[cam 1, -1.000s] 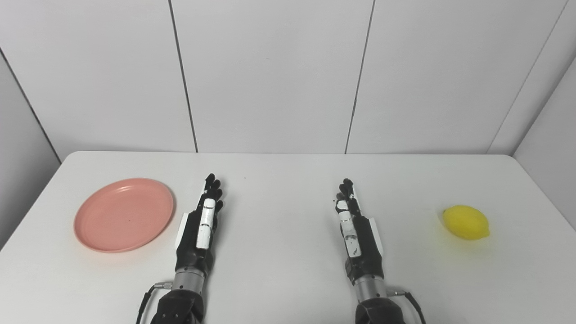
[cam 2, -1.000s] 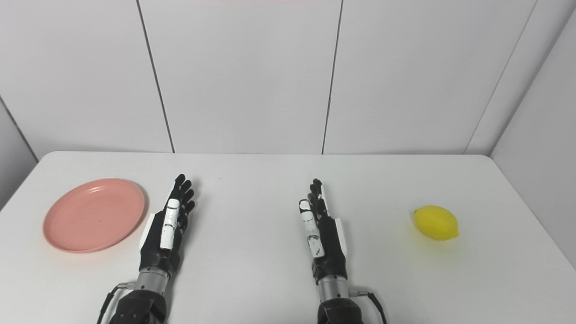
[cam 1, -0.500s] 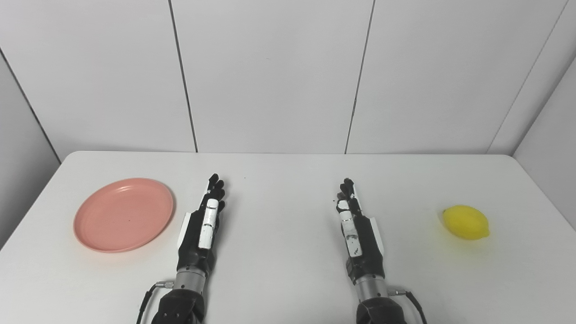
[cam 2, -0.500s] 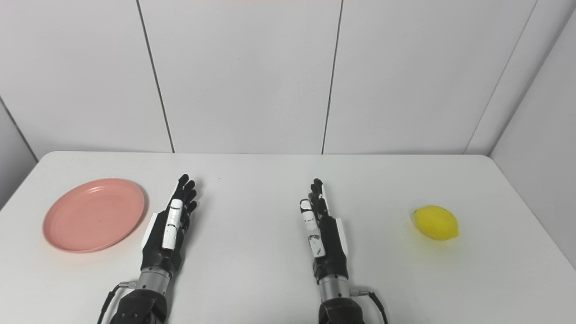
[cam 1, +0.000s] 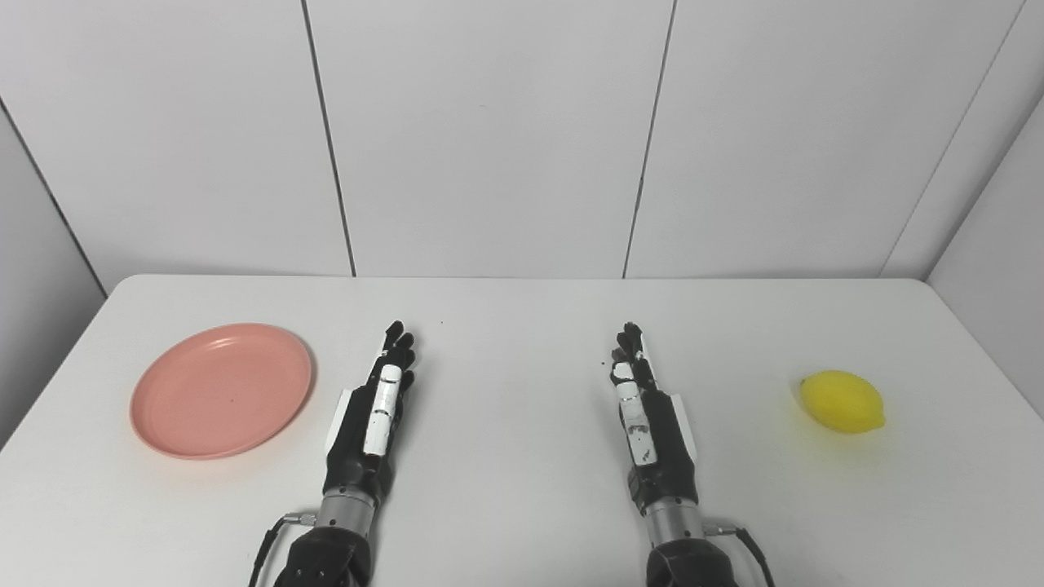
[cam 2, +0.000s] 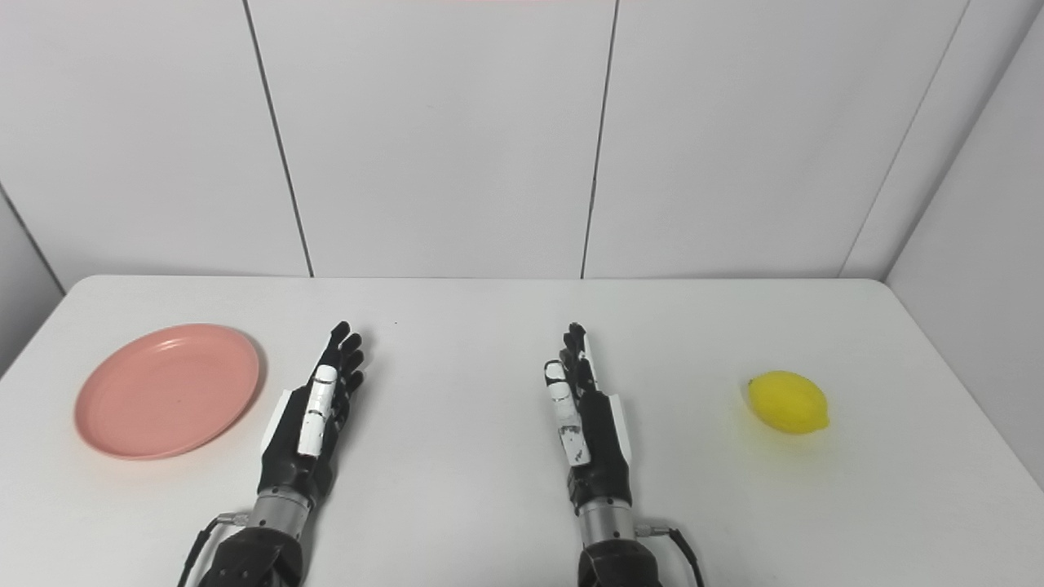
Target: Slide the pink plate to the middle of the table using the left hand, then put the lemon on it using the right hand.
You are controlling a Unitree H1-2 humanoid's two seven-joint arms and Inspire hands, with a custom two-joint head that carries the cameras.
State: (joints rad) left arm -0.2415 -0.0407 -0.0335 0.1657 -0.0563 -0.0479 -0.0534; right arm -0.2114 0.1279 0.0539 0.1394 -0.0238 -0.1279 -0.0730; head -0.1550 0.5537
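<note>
1. A round, shallow pink plastic plate was seen lying flat on the white, round-cornered table, just outboard of the left hand, with a narrow strip of bare tabletop between its rim and the hand's edge.
2. The black left hand with a white-backed thumb was stretched forward, its fingers straight and held close together, nothing being gripped; it was set edge-on and angled slightly towards the right hand.
3. Whether the left hand rested on the table or hovered just above it could not be told, as only a soft shadow was visible beside it.
4. The black right hand with white patches was likewise extended forward, fingers straight and pressed side by side, and was empty.
5. The two hands were placed well apart, with a stretch of bare table between them.
6. An oval yellow lemon was seen on the table well outboard of the right hand, level with its knuckles, with its pointed tip turned away from the hand.
7. Beyond the fingertips of both hands, the table's far edge was met by a white panelled wall with dark vertical seams.
</note>
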